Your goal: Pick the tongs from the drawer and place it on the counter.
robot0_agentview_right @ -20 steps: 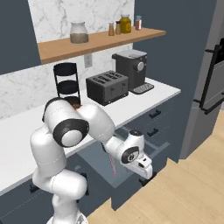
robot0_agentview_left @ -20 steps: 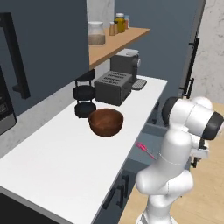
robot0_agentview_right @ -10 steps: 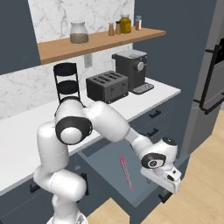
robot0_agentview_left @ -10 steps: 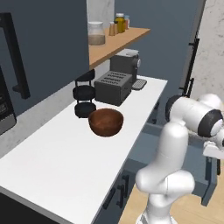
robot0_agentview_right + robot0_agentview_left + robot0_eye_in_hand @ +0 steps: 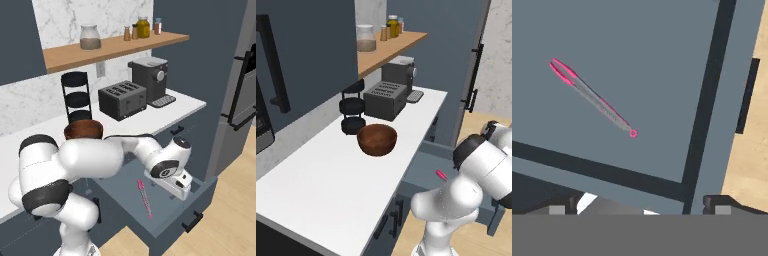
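Note:
The drawer (image 5: 165, 220) stands pulled out below the white counter (image 5: 150, 119). On its grey floor (image 5: 642, 60) lie the pink tongs (image 5: 594, 99), slanted, ring end toward the front wall. They also appear as the tongs (image 5: 145, 198) left of the hand, and a pink tip (image 5: 441, 175) shows past the arm. My gripper (image 5: 180, 189) hangs open above the drawer's right half, near its front wall, apart from the tongs. The gripper (image 5: 639, 206) holds nothing, its dark fingertips (image 5: 559, 207) set wide.
On the counter (image 5: 331, 175) stand a brown bowl (image 5: 376, 140), a black tiered stand (image 5: 352, 107), a toaster (image 5: 385, 99) and a coffee machine (image 5: 401, 77). The drawer's black bar handle (image 5: 746, 95) faces the wooden floor. A tall cabinet (image 5: 240, 90) stands right.
The drawer has slid out from partly open to wide open. My hand has left its front edge and now hangs over the inside, with the tongs uncovered.

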Motion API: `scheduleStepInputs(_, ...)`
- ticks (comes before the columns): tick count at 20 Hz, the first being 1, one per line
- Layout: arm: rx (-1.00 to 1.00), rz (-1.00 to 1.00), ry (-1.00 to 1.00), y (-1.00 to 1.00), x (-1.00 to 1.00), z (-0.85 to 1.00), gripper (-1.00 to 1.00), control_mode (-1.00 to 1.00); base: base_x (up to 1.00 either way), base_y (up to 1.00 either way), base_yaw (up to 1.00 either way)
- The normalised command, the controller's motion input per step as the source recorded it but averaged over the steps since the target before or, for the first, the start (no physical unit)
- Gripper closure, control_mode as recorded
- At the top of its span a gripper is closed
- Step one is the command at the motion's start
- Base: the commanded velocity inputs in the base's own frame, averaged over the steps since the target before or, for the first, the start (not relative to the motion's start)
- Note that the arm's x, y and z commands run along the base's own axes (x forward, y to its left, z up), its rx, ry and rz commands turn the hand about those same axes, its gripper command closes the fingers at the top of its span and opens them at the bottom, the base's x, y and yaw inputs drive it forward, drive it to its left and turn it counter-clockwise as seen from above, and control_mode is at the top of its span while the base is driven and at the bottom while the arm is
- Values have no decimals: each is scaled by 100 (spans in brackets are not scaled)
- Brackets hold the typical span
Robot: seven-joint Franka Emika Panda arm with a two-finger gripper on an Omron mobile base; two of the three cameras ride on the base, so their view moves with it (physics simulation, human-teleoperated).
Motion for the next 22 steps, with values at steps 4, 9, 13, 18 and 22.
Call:
scheduleStepInputs(4, -17, 8, 25, 85, 44, 3, -100, -100, 0, 0, 0)
scheduleStepInputs(9, -5, 20, 19, -5, 33, -40, -100, -100, 0, 0, 0)
scheduleStepInputs(13, 15, 19, 12, -16, 52, -31, -100, -100, 0, 0, 0)
scheduleStepInputs(18, 36, 12, -8, -17, 27, -11, -100, -100, 0, 0, 0)
scheduleStepInputs(22, 20, 0, -7, 14, 21, -19, -100, -100, 0, 0, 0)
